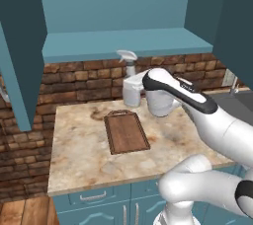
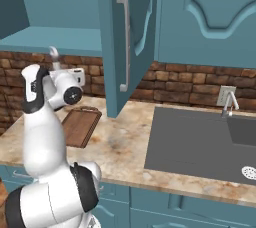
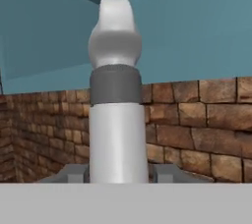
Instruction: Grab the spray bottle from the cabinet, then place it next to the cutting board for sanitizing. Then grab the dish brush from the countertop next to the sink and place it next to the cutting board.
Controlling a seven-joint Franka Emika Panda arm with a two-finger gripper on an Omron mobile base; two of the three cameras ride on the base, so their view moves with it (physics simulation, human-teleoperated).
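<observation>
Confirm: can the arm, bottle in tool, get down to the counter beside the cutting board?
Probably yes: the tool holds the spray bottle just behind the cutting board, over bare countertop.

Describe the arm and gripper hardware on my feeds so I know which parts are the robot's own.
The arm is glossy white, built of rounded tubular links with dark grey-black bands at the joints. The wrist ends in a white box-shaped hand. The gripper has two small grey finger tips. No cables or readable markings show.

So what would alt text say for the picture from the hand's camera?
A pale spray bottle with a grey collar stands upright, clamped between the hand's two fingertips. Behind it are a brick wall and the teal cabinet.
</observation>
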